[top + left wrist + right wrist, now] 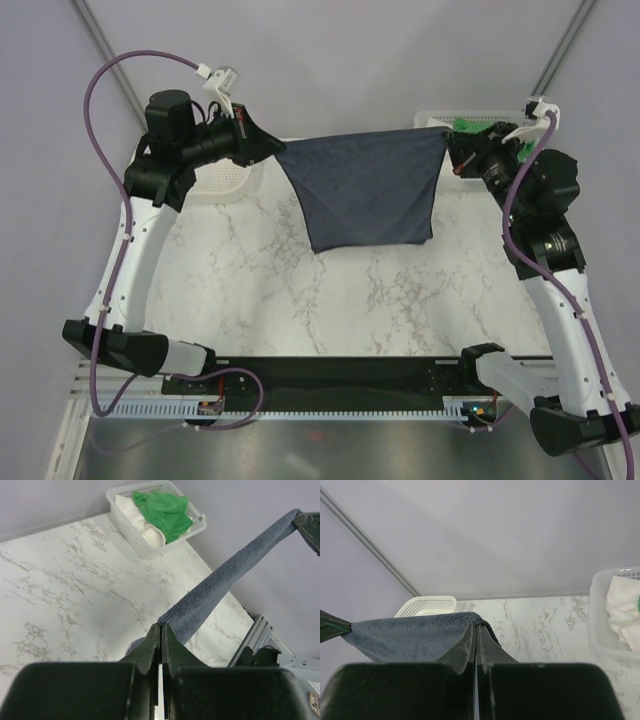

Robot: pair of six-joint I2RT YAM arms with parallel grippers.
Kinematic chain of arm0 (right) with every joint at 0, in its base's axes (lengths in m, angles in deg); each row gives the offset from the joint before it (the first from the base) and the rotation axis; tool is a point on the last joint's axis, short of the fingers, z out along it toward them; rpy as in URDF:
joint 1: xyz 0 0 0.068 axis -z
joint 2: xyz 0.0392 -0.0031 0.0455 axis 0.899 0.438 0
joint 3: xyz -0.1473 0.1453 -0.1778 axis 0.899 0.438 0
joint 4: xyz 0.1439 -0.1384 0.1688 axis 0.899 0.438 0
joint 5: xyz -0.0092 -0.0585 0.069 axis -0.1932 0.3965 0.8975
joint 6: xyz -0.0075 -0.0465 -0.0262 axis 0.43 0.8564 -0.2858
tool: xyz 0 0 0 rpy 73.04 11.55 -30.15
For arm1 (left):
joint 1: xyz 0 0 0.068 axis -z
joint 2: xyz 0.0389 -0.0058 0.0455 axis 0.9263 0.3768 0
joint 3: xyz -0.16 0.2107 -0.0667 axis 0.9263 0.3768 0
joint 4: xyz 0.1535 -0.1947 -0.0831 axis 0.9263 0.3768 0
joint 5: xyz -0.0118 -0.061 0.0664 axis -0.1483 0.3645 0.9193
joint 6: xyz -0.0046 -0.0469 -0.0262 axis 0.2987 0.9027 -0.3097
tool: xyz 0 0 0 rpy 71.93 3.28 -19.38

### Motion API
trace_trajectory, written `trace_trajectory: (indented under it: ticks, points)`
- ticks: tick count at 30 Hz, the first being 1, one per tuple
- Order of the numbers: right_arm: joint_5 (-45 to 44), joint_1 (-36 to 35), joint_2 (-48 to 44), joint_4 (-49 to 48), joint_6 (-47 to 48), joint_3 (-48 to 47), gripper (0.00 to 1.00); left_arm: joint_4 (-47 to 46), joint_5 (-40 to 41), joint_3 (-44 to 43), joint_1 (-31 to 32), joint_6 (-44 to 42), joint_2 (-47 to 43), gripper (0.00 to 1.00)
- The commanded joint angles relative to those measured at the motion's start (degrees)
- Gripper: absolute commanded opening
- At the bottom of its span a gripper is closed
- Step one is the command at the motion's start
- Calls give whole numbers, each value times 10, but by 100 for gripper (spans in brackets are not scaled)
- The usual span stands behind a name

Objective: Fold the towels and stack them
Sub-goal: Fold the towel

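Note:
The dark navy towel [365, 190] hangs stretched in the air above the far part of the marble table, its top edge taut between both arms. My left gripper [278, 148] is shut on its left top corner, and my right gripper [449, 138] is shut on its right top corner. In the left wrist view the navy towel [220, 590] runs from my jaws [162, 625] up to the other gripper. In the right wrist view the navy towel [405, 637] spreads left from my closed tips [476, 624]. A green towel [165, 507] and a white towel [137, 517] lie in a basket.
A white mesh basket [432, 120] with the green and white towels stands at the far right, behind my right gripper. A second white mesh basket [222, 178] sits at the far left, near the left arm. A black bar [340, 372] runs along the near edge.

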Motion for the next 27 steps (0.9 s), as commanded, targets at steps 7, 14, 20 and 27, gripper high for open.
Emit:
trace_trajectory:
  ticks: [7,14,20,27]
  points:
    - [26,1,-64,36,-33,-12,0,119,-29,-19,2,4,-37,2]
    - [37,2,-107,20,-22,75,0,112,-7,31,10,-44,-62,2]
    - [79,-2,-160,62,-35,125,0,110,-23,102,33,-19,-118,2]
    - [83,-9,-230,117,-42,137,0,112,-12,162,50,-2,-182,2]
